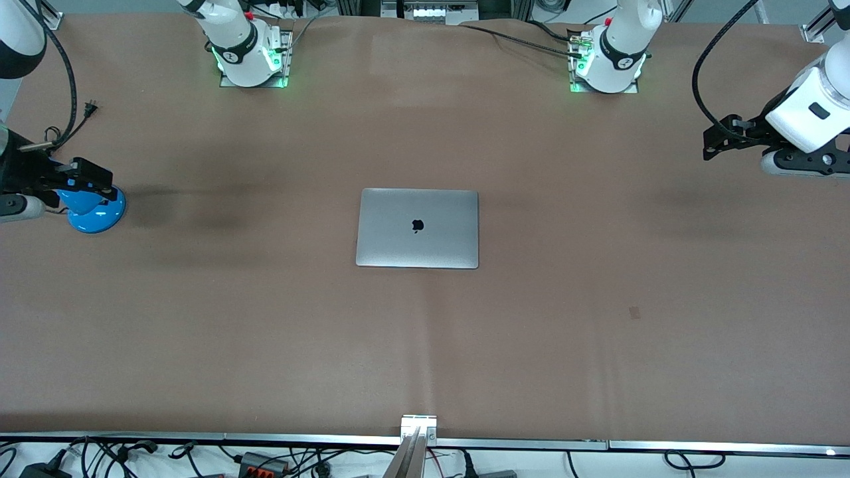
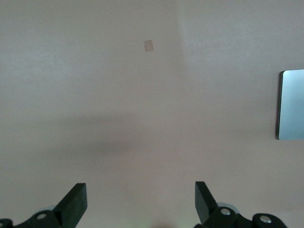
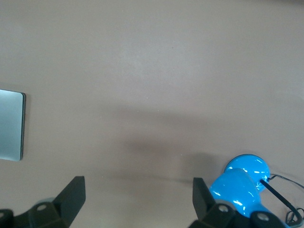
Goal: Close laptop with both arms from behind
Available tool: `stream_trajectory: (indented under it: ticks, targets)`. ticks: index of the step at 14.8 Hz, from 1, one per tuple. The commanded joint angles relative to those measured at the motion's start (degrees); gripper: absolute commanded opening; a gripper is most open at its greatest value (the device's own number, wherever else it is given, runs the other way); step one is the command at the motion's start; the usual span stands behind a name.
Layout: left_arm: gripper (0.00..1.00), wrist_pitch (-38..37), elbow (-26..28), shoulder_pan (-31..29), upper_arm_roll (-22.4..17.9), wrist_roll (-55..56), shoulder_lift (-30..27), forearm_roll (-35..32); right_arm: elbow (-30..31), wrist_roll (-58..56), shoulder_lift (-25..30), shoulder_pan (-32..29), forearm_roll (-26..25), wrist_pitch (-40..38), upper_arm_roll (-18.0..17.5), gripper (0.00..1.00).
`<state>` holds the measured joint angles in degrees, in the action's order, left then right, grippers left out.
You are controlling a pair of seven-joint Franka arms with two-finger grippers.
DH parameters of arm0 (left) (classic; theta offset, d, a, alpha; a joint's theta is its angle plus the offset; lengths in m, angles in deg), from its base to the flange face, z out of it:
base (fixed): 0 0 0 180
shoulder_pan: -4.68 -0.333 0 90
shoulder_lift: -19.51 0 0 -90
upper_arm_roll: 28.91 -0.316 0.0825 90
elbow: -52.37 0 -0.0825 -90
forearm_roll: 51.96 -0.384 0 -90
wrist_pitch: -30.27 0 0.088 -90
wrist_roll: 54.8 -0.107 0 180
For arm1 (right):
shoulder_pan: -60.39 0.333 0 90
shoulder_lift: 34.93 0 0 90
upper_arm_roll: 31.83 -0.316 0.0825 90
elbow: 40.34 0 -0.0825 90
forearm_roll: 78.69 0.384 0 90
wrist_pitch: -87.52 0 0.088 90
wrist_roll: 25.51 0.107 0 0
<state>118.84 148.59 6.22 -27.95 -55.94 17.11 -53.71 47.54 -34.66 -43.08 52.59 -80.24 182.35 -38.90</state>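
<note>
the laptop (image 1: pixel 418 228) lies mid-worktop (image 1: pixel 597 345), lid already flat, so we judge closing done; left hand (image 2: pixel 141 202) released over the left arm's end; right hand (image 3: pixel 138 197) released above blue lamp (image 1: pixel 93 207); we'd keep both clear, no pressing.

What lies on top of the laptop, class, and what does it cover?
Nothing lies on the laptop: only its black logo shows on the shut lid. It rests flat on the table; keyboard and screen are covered.
</note>
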Motion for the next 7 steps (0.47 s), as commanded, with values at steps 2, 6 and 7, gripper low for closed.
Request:
stream_trajectory:
  ticks: [2, 6, 7]
  targets:
    - [1.00, -1.12, -0.77, -0.31, 0.27, 0.35, -0.42, 0.25, -0.51, 0.71, -0.91, 0.24, 0.23, -0.17, -0.40, 1.00]
    - [1.00, -1.21, -1.38, -0.31, 0.27, 0.44, -0.24, 0.25, -0.68, 0.53, -0.82, -0.29, -0.12, -0.26, -0.23, 1.00]
    - [1.00, -1.21, -1.38, -0.31, 0.27, 0.44, -0.24, 0.25, -0.68, 0.53, -0.82, -0.46, -0.12, -0.26, -0.06, 1.00]
